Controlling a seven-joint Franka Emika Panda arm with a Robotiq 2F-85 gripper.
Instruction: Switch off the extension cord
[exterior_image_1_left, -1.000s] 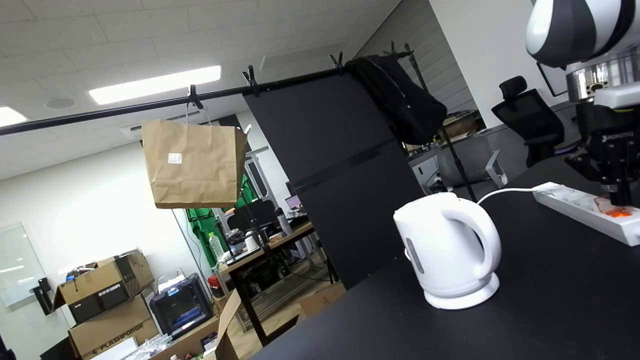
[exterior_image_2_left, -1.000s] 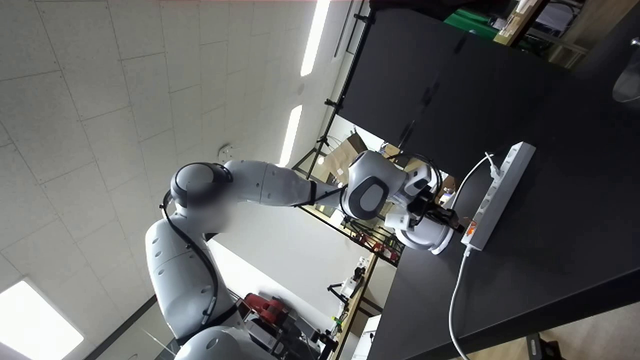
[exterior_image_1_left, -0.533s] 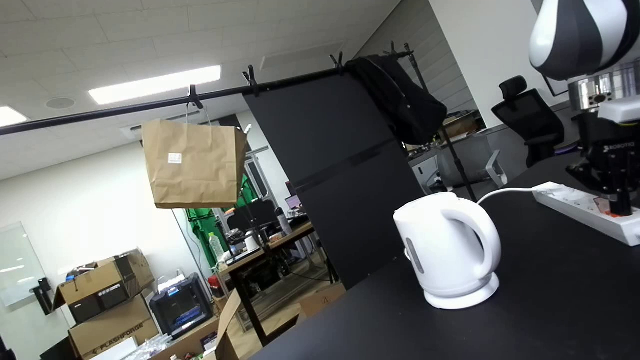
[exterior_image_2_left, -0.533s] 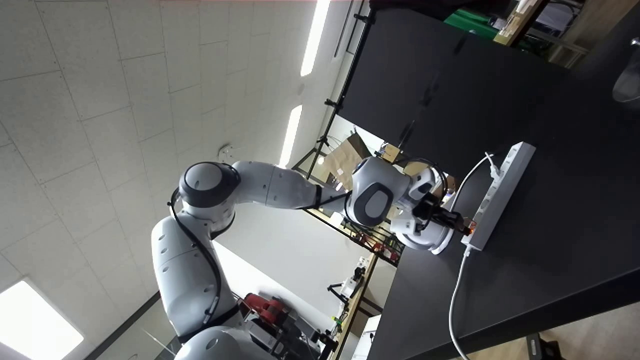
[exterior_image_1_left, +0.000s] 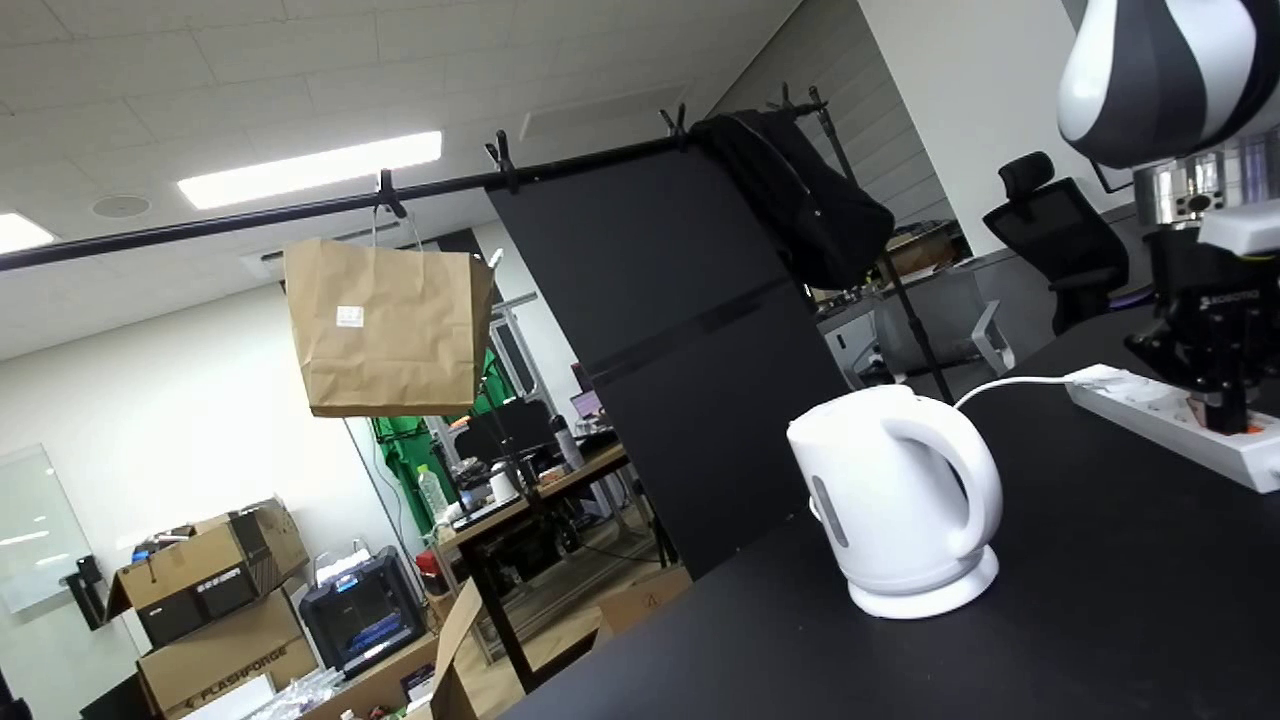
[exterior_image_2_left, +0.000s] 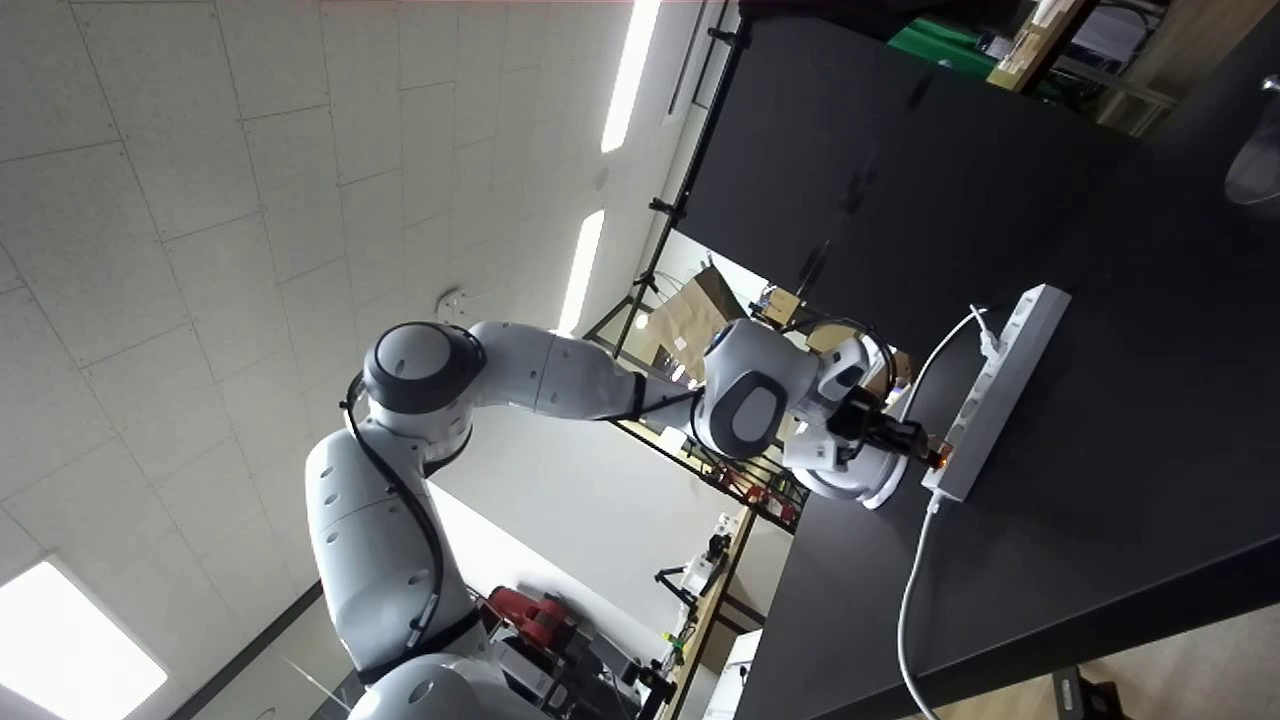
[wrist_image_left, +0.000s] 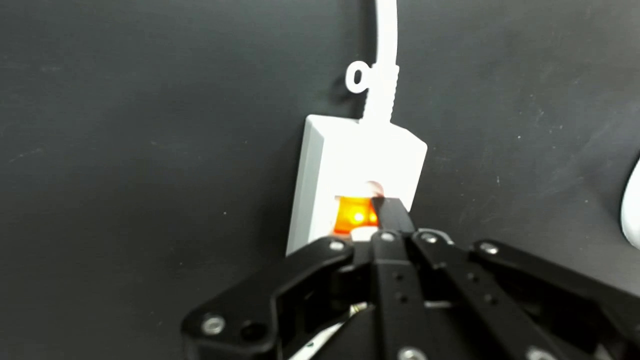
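Observation:
The extension cord, a long white power strip, lies on the black table in an exterior view (exterior_image_1_left: 1150, 410) and in an exterior view (exterior_image_2_left: 1010, 385). Its cable end shows in the wrist view (wrist_image_left: 370, 155). The switch (wrist_image_left: 354, 215) glows bright orange there, and orange also shows at the tip in an exterior view (exterior_image_2_left: 944, 458). My gripper (wrist_image_left: 393, 212) is shut, with nothing seen between its fingers. It points down at the strip, and its tip covers the right side of the switch. The tip is at the switch in both exterior views (exterior_image_1_left: 1227, 420); whether it presses is unclear.
The white kettle (exterior_image_1_left: 885, 500) stands on the table (exterior_image_1_left: 1090, 600) near the strip; its edge shows in the wrist view (wrist_image_left: 632, 205). A white plug (exterior_image_2_left: 990, 345) sits in the strip. The strip's cable (exterior_image_2_left: 908, 600) runs over the table edge.
My gripper has come down onto the switch area of the strip. The strip and kettle have not moved.

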